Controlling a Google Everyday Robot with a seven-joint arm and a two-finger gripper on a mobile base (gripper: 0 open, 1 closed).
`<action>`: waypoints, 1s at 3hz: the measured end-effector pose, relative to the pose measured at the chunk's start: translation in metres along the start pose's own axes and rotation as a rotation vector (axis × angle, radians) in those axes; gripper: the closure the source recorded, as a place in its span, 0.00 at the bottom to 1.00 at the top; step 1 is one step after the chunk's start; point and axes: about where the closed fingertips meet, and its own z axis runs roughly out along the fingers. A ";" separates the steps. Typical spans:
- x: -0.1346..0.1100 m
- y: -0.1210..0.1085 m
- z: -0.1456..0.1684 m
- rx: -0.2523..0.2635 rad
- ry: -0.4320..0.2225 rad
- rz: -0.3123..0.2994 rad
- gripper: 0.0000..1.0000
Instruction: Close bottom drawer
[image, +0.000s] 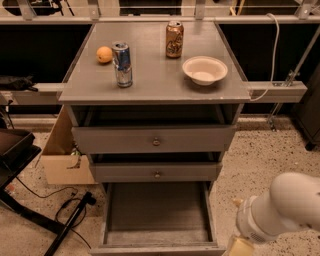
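The bottom drawer (157, 215) of the grey cabinet (155, 87) is pulled far out, a long empty grey tray reaching the lower edge of the view; its front panel and knob are cut off below. The middle drawer (156, 173) and top drawer (154, 140) stand slightly out, each with a small round knob. My white arm (280, 207) enters at the lower right, beside the open drawer's right side. The gripper (239, 246) is at the bottom edge, mostly out of frame, to the right of the drawer's front corner.
On the cabinet top stand a silver-blue can (122, 64), a brown can (174, 39), an orange (104, 54) and a white bowl (204, 69). A cardboard box (62, 157) and cables (70, 207) lie left of the cabinet. A black stand (15, 150) is at the far left.
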 end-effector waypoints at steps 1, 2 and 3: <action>0.026 0.029 0.073 -0.077 -0.034 0.024 0.18; 0.060 0.053 0.141 -0.132 -0.073 0.076 0.42; 0.087 0.063 0.202 -0.188 -0.100 0.140 0.65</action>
